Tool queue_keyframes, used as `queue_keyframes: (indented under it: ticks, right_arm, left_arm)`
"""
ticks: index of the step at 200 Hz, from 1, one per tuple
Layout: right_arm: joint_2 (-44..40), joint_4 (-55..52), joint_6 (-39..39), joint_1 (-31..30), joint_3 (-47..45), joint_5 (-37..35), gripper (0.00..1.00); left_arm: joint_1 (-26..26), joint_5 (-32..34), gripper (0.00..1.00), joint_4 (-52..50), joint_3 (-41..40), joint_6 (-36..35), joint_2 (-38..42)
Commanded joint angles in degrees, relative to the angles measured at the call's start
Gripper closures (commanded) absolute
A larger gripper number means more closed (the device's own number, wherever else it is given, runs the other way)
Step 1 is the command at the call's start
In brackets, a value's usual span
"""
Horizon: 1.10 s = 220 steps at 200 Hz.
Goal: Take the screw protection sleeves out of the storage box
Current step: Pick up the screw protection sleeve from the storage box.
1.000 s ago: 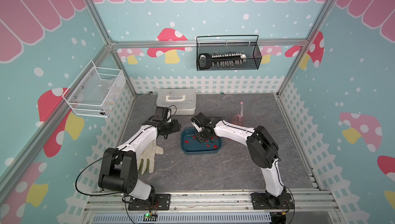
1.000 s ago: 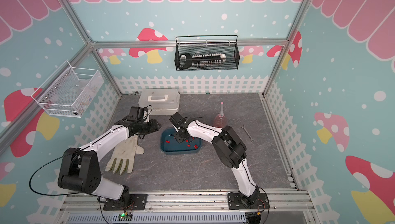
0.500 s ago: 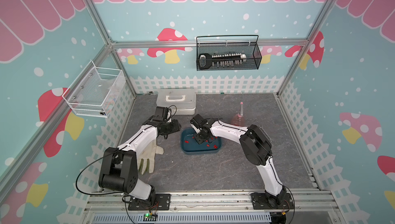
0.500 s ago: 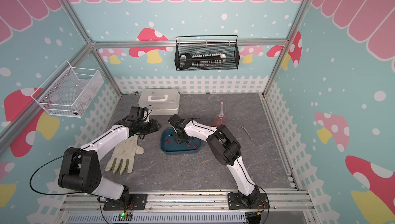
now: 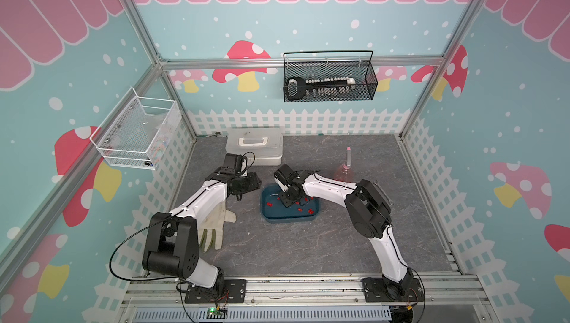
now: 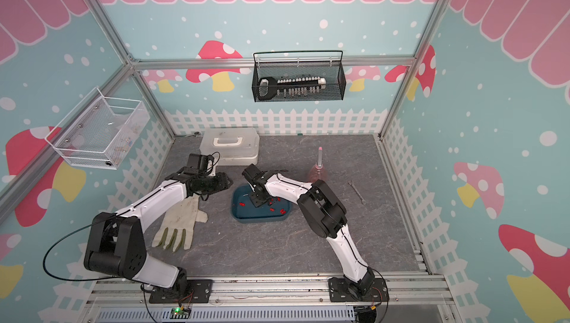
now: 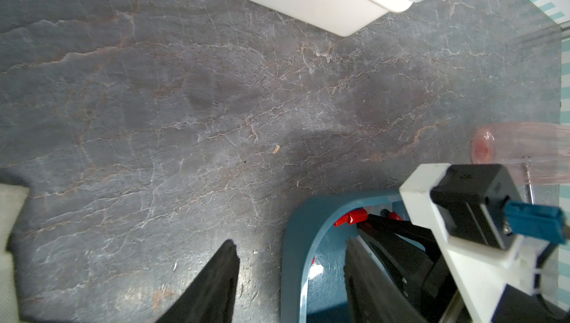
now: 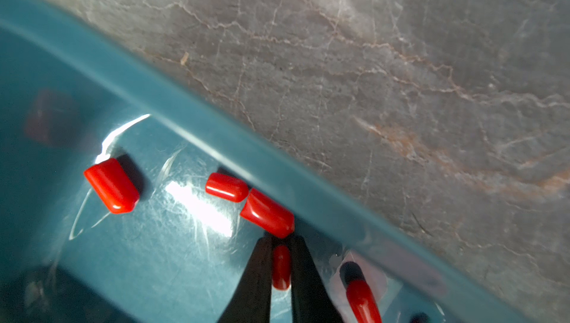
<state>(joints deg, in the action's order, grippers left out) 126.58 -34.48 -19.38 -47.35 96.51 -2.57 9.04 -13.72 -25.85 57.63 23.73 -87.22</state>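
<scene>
The dark teal storage box (image 5: 288,220) (image 6: 260,218) sits mid-table with several red screw protection sleeves (image 5: 269,204) (image 6: 282,211) loose on its floor. My right gripper (image 8: 281,241) (image 5: 287,202) reaches down into the box by its wall, shut on one red sleeve (image 8: 281,267) that is pinched between the black fingertips. Three more sleeves (image 8: 112,185) lie just ahead of the tips. My left gripper (image 7: 290,242) (image 5: 254,182) is open above the table at the box's far-left corner, holding nothing.
A white lidded case (image 5: 254,145) stands behind the left arm. A dirty work glove (image 5: 216,225) lies under that arm. A pink bottle (image 5: 345,170) stands to the right behind the box, a small wrench (image 6: 357,192) beyond it. Wire baskets (image 5: 328,81) hang on the walls.
The right gripper's jaws have closed onto a sleeve inside the box and its wrist has shifted slightly left. The left arm has not moved.
</scene>
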Motion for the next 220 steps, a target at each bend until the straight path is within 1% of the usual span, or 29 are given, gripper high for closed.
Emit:
queue_keyframes:
  ticks: [1,51,103,145,153,157,168,197,220]
  right_arm:
    - [-0.59,-1.26,-0.36,-0.02,-0.41,-1.39,0.85]
    - [-5.5,-0.3,-0.32,-0.02,-2.86,-2.27,0.87]
    - [-10.86,0.74,-0.14,-0.02,-5.11,-2.52,0.87]
    - [-16.84,0.25,0.22,-0.02,-7.84,-4.43,0.87]
    - [-17.16,-0.08,0.26,-0.02,-8.49,-5.16,0.87]
    - [-19.02,-0.2,0.3,-0.02,-8.79,-5.5,0.87]
    - [-20.73,-0.46,0.39,0.07,-9.99,-6.61,0.87]
    - [-25.55,-0.91,0.45,1.56,-13.92,-7.56,0.87]
    - [-29.13,-1.37,0.62,3.31,-16.93,-7.95,0.87]
  left_arm:
    - [0.15,-0.52,0.43,0.42,0.29,-0.64,-0.91]
    - [0.12,-0.23,0.43,0.45,0.37,-0.72,-0.93]
    - [1.86,1.5,0.43,0.45,1.16,-1.22,-1.01]
    - [2.39,2.17,0.43,0.52,1.35,-1.48,-1.09]
    - [2.88,2.69,0.43,0.34,1.54,-1.55,-1.02]
    - [3.18,2.93,0.43,0.29,1.67,-1.63,-0.95]
    - [3.93,3.8,0.43,0.04,2.12,-1.83,-0.97]
    - [5.74,5.43,0.43,-0.68,3.3,-2.21,-1.84]
    - [6.07,5.88,0.43,-1.14,3.77,-2.33,-2.25]
